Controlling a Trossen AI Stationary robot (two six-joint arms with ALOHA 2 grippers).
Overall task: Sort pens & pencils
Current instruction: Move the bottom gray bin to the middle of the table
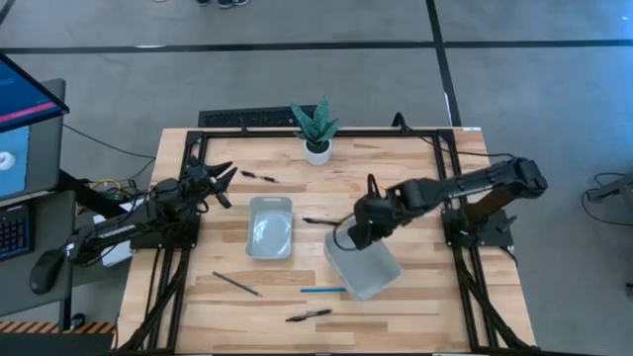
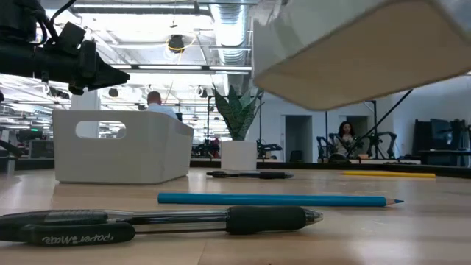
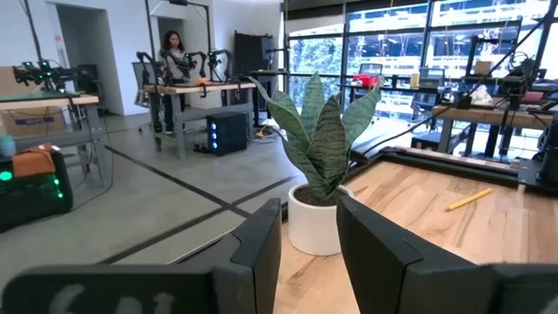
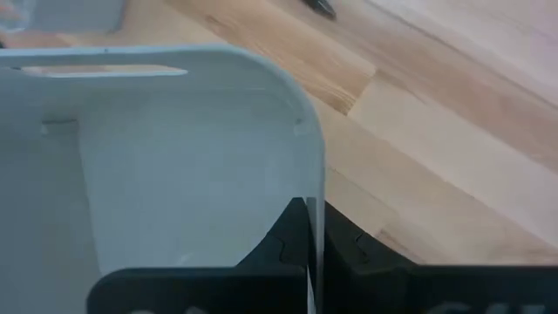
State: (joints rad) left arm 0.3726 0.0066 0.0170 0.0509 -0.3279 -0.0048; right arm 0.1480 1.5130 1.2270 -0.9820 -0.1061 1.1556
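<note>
We see the right gripper [image 1: 348, 240] with its fingers pinched on the wall of a white tray [image 1: 363, 269], which hangs tilted above the counter [image 1: 415, 297]. The left gripper [image 1: 224, 183] waits at the left edge, fingers a little apart, holding nothing. A second tray [image 1: 270, 226] sits mid-counter. The blue pencil [image 1: 323, 290] lies just beside the lifted tray, a black pen [image 1: 309, 315] nearer the front edge, the grey pencil [image 1: 236, 284] left of those
</note>
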